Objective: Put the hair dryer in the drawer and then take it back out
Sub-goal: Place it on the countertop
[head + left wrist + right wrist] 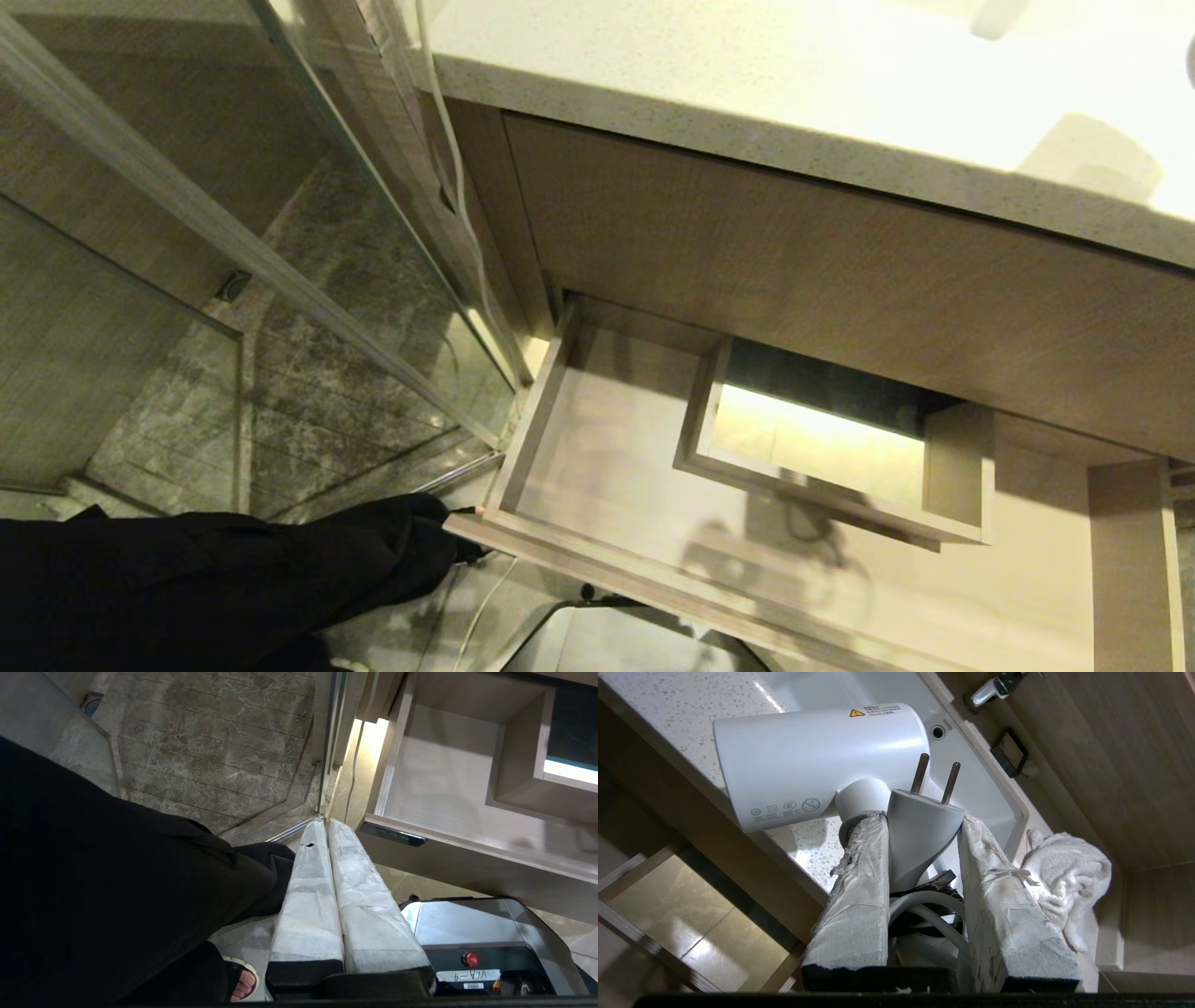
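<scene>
The white hair dryer hangs over the speckled counter edge, its fat barrel showing a small yellow warning label. My right gripper is shut on the dryer's handle together with the grey plug and looped cord, prongs pointing away. The wood-grain drawer stands pulled open below the counter, nothing lying in it, with a boxed rectangular hole in its floor. The drawer also shows past my left gripper, which is shut with nothing in it and parked low beside it. Neither gripper shows in the head view.
A person in black clothing stands left of the drawer, a sandalled foot near my base. A glass shower screen is on the left. On the counter are a sink basin and a white towel.
</scene>
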Motion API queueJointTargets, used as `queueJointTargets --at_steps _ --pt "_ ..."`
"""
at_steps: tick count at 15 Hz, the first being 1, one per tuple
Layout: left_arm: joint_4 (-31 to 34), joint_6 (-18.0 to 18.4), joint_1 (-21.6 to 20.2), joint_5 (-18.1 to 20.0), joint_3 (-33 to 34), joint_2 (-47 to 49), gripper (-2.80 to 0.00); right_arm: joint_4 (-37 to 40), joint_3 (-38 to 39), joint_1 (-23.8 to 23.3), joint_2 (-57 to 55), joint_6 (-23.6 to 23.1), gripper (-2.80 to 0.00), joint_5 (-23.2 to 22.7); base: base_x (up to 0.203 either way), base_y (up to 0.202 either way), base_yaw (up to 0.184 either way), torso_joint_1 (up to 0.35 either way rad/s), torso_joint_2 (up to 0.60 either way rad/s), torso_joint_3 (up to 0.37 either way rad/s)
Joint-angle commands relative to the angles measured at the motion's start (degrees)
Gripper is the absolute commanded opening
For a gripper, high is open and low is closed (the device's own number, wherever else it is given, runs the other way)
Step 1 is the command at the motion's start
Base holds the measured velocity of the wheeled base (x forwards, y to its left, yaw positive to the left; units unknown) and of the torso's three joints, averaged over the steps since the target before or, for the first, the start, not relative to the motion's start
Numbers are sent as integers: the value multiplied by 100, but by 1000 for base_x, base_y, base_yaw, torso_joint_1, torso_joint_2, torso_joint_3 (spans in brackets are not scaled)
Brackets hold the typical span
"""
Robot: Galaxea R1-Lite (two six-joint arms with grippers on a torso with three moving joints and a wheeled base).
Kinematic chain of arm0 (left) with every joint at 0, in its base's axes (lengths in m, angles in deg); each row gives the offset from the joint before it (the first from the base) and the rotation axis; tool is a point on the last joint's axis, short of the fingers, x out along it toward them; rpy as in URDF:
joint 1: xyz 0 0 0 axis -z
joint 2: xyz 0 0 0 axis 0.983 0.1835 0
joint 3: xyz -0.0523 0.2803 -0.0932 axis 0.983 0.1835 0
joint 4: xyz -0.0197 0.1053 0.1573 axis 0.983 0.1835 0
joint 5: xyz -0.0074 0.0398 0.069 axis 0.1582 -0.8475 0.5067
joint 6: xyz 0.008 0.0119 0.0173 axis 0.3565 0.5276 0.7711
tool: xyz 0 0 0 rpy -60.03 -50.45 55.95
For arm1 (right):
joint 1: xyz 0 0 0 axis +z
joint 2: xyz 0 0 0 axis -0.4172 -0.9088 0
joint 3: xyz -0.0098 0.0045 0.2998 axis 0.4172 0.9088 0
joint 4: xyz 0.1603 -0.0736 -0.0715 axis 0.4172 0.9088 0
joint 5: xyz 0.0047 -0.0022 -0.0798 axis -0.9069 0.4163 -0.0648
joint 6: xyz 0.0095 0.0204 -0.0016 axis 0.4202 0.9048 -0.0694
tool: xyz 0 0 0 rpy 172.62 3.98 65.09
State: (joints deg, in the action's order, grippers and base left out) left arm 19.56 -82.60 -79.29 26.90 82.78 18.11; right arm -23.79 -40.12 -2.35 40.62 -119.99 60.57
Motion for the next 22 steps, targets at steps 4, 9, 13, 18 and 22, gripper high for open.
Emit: queueJointTargets --at_steps 4,9,13,18,22 --pt "0 -1 -2 2 2 0 -280 8 10 2 -5 121 -280 -5 0 0 0 0 0 0" --pt "0 -1 -1 2 9 0 -280 -4 42 -7 -14 116 -280 -5 -1 6 -114 1 1 1" --pt "0 -1 4 2 9 0 -280 11 129 2 30 39 -280 -9 1 6 -152 3 0 0" --pt "0 -1 4 2 0 0 -280 122 186 2 -24 16 -280 -5 0 0 0 0 0 0" --pt "0 -1 4 2 9 0 -280 377 247 2 -49 52 -280 -5 0 0 0 0 0 0"
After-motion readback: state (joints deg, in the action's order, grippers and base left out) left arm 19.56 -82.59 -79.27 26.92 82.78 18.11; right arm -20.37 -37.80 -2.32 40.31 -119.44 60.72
